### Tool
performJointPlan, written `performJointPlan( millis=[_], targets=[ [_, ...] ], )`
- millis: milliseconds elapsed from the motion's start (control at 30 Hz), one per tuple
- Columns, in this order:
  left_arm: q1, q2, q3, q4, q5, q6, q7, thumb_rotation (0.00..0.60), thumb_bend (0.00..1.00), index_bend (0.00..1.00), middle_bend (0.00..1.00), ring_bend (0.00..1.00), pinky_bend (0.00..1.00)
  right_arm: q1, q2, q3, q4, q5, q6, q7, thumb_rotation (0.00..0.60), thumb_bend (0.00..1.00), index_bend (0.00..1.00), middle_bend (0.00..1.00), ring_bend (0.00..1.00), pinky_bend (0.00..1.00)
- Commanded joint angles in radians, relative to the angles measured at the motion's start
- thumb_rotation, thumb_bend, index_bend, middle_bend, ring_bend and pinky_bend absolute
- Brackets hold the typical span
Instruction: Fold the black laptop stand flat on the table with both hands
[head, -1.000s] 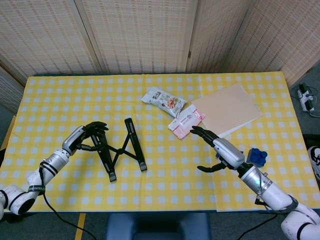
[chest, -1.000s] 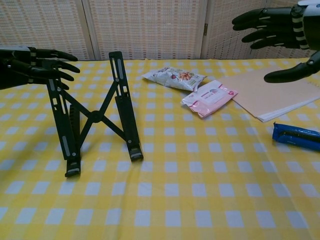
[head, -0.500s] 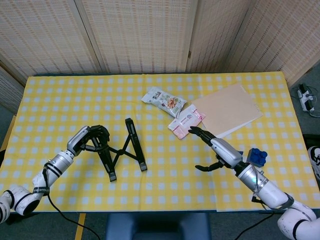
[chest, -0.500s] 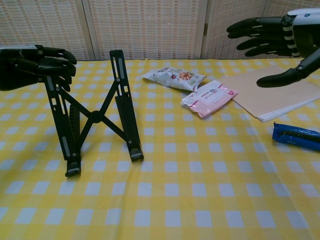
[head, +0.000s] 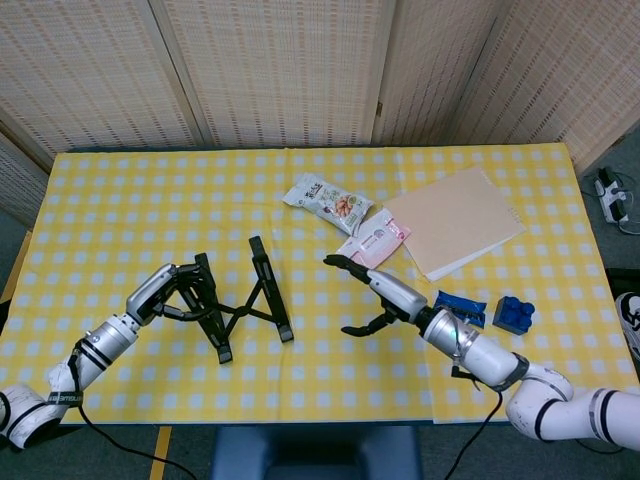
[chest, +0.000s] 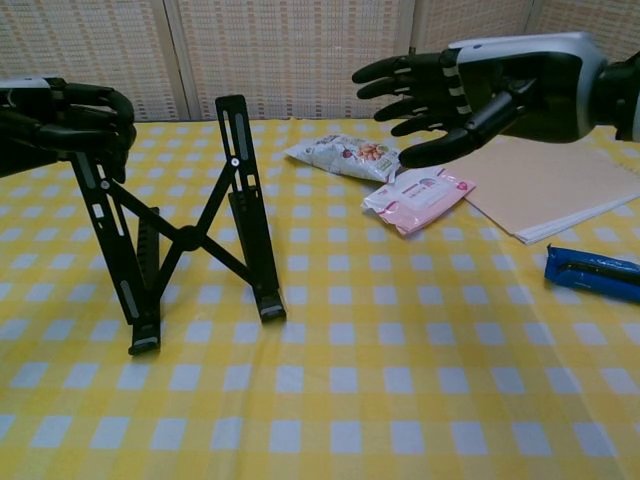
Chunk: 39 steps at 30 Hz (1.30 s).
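While left hand fingers grip stand top, right hand hovers apart.

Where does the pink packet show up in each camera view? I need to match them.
Head view: pink packet lies just right of centre, touching the left edge of the tan folder.
Chest view: pink packet sits upper middle, below the open right hand.
Shared landmark: the snack bag just behind it to the left in both.
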Motion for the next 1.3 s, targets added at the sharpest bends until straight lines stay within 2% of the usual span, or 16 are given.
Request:
performJointPlan(
  millis=[33, 367, 600, 1067, 1300],
  targets=[
    [0.003, 0.012, 0.013, -0.018, 0.013, 0.022, 0.005, 0.6, 0.25, 0.52, 0.58, 0.52, 0.49, 0.05, -0.062, 0.028, 0.049, 0.014, -0.042, 0.027, 0.6, 0.26, 0.0, 0.0, 0.04, 0.0],
    [0.003, 0.044, 0.045, -0.074, 0.044, 0.072, 0.033, 0.6, 0.25, 0.51, 0.58, 0.5, 0.49, 0.15, -0.233, 0.078, 0.163, 0.08, -0.096, 0.016, 0.6, 0.26, 0.0, 0.0, 0.04, 0.0],
    [0.008, 0.056, 0.067, -0.094, 0.062, 0.108, 0.038, 0.6, 0.25, 0.51, 0.58, 0.49, 0.49, 0.18, -0.3, 0.083, 0.193, 0.046, -0.084, 0.044, 0.6, 0.26, 0.0, 0.0, 0.05, 0.0],
    [0.031, 0.048, 0.102, -0.082, 0.072, 0.162, 0.095, 0.6, 0.25, 0.49, 0.58, 0.47, 0.48, 0.136, -0.27, -0.041, 0.145, -0.098, 0.019, 0.14, 0.6, 0.26, 0.0, 0.02, 0.07, 0.0],
    [0.049, 0.043, 0.113, -0.072, 0.062, 0.184, 0.124, 0.6, 0.25, 0.49, 0.58, 0.47, 0.48, 0.107, -0.223, -0.103, 0.093, -0.15, 0.087, 0.189, 0.6, 0.26, 0.0, 0.02, 0.07, 0.0]
  ],
)
